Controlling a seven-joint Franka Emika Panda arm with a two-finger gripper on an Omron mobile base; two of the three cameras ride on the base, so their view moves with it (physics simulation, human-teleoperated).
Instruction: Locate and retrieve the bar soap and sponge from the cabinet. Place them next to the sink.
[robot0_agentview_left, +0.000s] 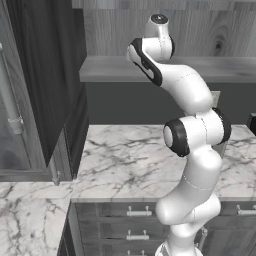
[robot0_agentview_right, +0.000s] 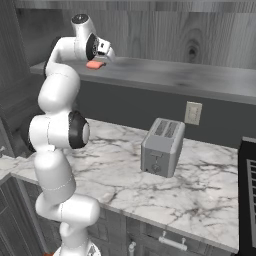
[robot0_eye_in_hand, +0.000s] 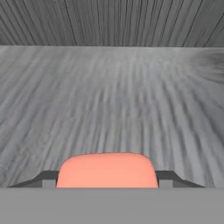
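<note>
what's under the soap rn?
The soap lies flat on the cabinet's grey shelf, between the gripper fingertips. Nothing else shows beneath it. The contact patch is hidden by the soap.

So the bar soap (robot0_eye_in_hand: 107, 170) is salmon-pink, sitting on a flat grey shelf (robot0_agentview_right: 200, 80) with a light grey wood-grain back. The bench (robot0_agentview_right: 200, 190) is white marble with grey veins, and the toaster (robot0_agentview_right: 161, 147) is silvery grey.
</note>
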